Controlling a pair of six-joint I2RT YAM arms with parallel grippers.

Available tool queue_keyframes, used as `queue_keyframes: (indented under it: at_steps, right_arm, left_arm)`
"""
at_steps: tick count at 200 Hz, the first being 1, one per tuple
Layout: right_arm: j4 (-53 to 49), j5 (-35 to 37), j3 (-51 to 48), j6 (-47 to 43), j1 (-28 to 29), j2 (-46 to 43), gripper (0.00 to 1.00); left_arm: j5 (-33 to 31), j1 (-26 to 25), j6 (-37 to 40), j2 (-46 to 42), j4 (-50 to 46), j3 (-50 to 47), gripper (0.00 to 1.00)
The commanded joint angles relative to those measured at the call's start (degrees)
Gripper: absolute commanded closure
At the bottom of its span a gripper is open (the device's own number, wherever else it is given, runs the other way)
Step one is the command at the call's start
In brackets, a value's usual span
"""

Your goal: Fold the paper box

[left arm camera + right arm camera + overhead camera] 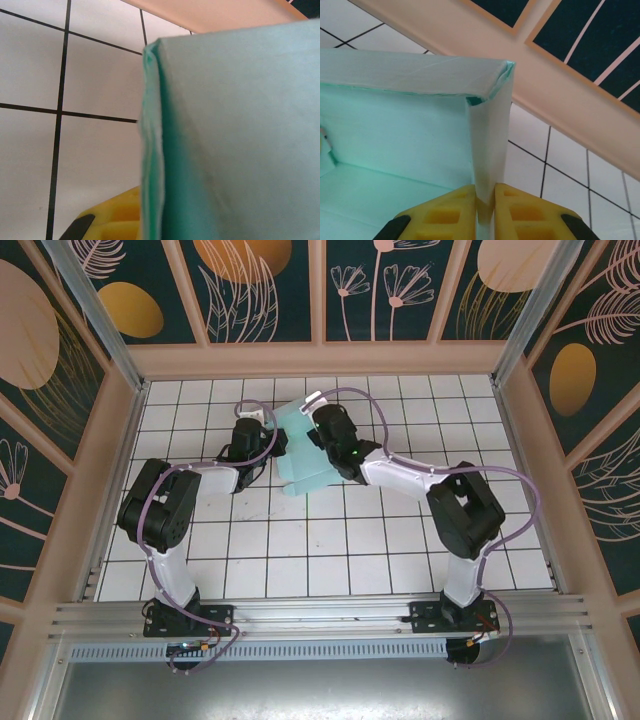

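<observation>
The paper box (298, 468) is pale teal card, partly folded, lying on the white tiles between my two grippers. My left gripper (274, 441) is at its left edge. In the left wrist view one yellow finger (112, 217) presses against a raised doubled wall of the box (235, 130), and the other finger is hidden behind the card. My right gripper (316, 430) is at the box's far right side. In the right wrist view the right gripper (485, 194) is shut on an upright side wall (490, 145), beside a folded corner of the box (395, 130).
The floor is white tile (330, 550) with black lines, fenced by a tan wooden rim (320, 358) and dark patterned panels. The back rim (555, 90) runs close behind the box. Both arm bases (180, 615) sit on the rail at the near edge.
</observation>
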Motion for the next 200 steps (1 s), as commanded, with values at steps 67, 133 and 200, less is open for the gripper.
queue_keyframes:
  at_steps: [67,133,200]
  right_arm:
    - [5.29,8.33,5.29,-5.14,1.85,5.83,0.8]
    - [5.81,9.5,7.97,-6.91,1.83,8.14,0.8]
    - [5.03,8.7,9.14,-7.15,1.49,9.37,0.75]
  left_arm:
    - [5.53,-1.07,0.84,-0.93,3.7,1.77,1.0]
    - [5.65,-1.07,0.67,-0.52,3.88,1.78,1.0]
    - [5.71,-1.04,0.69,-0.04,3.79,3.48,1.0]
